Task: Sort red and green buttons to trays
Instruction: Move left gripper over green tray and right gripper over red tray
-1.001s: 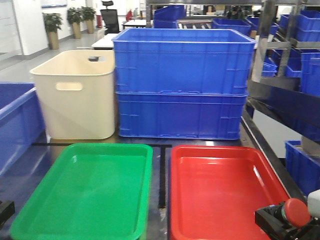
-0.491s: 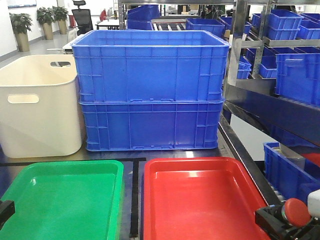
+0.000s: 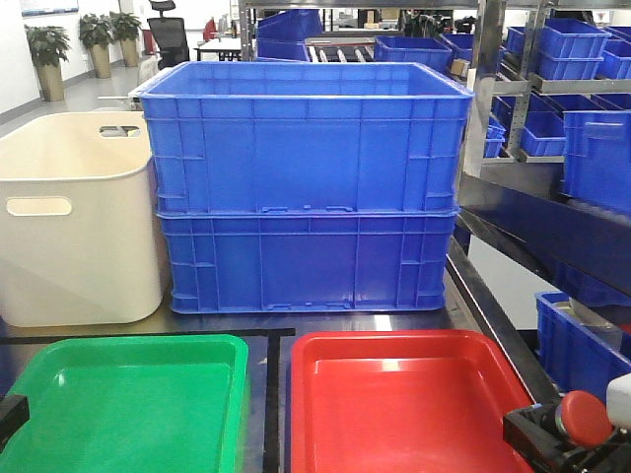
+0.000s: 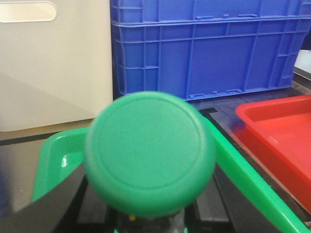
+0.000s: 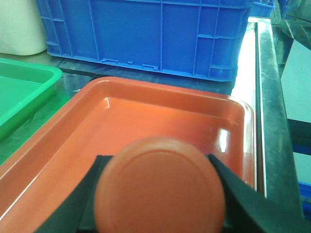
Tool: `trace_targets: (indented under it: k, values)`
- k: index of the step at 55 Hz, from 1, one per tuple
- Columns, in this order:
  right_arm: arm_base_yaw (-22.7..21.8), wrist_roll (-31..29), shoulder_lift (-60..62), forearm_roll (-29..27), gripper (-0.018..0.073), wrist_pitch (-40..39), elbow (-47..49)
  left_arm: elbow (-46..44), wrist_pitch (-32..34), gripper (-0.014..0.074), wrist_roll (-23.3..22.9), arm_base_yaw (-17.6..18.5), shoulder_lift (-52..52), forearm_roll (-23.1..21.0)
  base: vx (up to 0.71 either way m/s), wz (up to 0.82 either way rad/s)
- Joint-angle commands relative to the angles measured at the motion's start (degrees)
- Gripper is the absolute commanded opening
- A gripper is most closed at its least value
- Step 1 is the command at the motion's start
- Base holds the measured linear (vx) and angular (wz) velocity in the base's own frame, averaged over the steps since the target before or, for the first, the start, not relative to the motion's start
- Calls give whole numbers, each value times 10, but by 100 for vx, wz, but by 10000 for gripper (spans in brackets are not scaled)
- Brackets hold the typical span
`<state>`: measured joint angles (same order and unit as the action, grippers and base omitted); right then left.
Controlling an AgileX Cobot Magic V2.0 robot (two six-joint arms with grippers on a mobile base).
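My left gripper (image 4: 146,216) is clamped on the green mushroom-head push button (image 4: 149,153). Its smooth plastic dome fills my left wrist view, and my dark fingers (image 4: 58,208) are only blurred shapes low at either side of it. I hold it over the near end of the glossy bright green plastic tray (image 4: 51,150), whose raised rim shows on both sides of the dome. My right gripper (image 5: 160,206) is closed on the red mushroom-head push button (image 5: 159,177), with black fingers (image 5: 238,194) flanking it. In the front view this button sits at the near right corner of the glossy bright red plastic tray (image 3: 394,394). The two trays lie side by side on the dark tabletop (image 3: 414,322), green on my left and red on my right, with a narrow gap between them. Behind them stand two deep blue ribbed plastic crates (image 3: 301,148), one stacked on the other. A cream plastic tub with handle slots (image 3: 79,236) sits just beside them on the left. Metal shelving with smaller blue bins (image 3: 592,148) runs along the right. Far back on the left are potted plants (image 3: 44,44) and a black office chair (image 3: 170,30).
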<state>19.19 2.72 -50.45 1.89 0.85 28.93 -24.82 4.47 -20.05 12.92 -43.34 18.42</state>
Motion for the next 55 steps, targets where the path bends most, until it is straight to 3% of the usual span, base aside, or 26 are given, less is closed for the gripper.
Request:
trace_targets:
  k: [1, 55]
  values:
    - [1, 1, 7, 0, -9, -50, 20, -21, 51, -3, -4, 4, 3, -4, 6, 6]
    - [1, 1, 7, 0, -9, -53, 20, -21, 56, -3, -4, 4, 3, -4, 1, 1]
